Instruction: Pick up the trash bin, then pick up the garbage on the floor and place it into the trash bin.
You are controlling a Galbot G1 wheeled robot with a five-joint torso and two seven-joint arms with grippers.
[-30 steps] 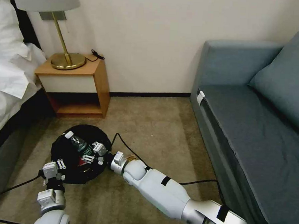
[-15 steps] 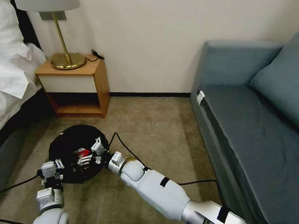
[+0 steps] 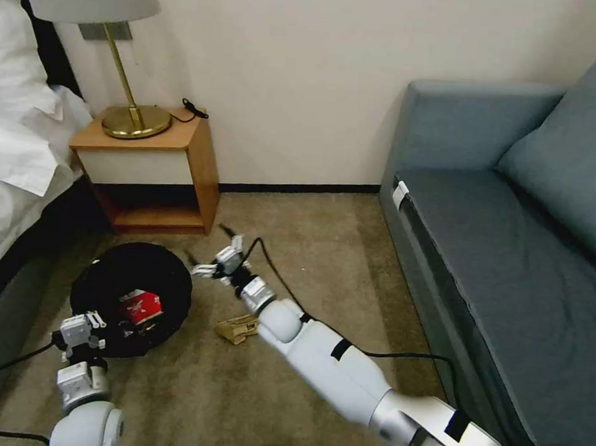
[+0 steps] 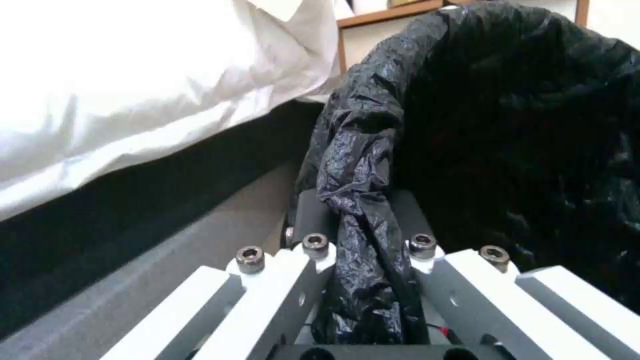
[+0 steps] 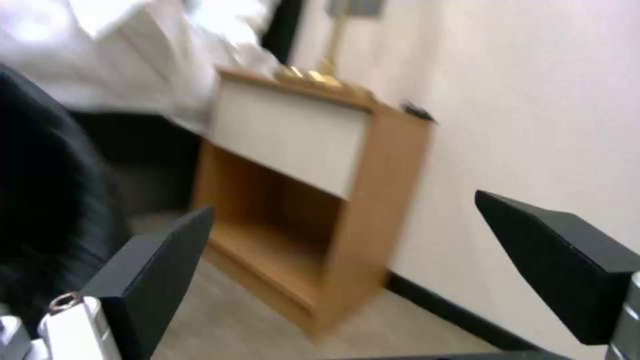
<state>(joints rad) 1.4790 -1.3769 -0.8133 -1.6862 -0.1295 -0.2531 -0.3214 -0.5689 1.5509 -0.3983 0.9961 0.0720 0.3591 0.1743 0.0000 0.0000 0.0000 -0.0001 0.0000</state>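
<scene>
Trash bin [image 3: 131,297], round and low and lined with a crinkly black plastic bag, stands on the beige carpet [image 3: 323,251] in the head view, in front of the wooden nightstand [image 3: 147,168] and beside the bed with white sheets [image 3: 15,161]. Inside the bin lies a red snack bag [image 3: 140,306]; other small items next to it are too dark to identify. On the carpet just to the right of the bin, near the right forearm, lies a gold-brown candy bar wrapper [image 3: 237,329]. The left gripper [image 3: 93,325] is at the near edge of the bin, with its arm coming up from the lower left corner. The right gripper [image 3: 217,262] is above the carpet just beside the bin's right rim, with its arm stretched forward from the lower right; its fingers are spread and hold nothing. A grey-blue sofa [image 3: 511,227] stands on the right.

In the left wrist view, the left gripper [image 4: 363,220] pinches a bunched fold of the black bag at the rim of the bin [image 4: 520,125] between its two dark pads.

In the right wrist view, the two black fingers [image 5: 150,280] of the right gripper [image 5: 347,260] stand wide apart and empty, pointing toward the nightstand [image 5: 320,190] and the wall.
</scene>
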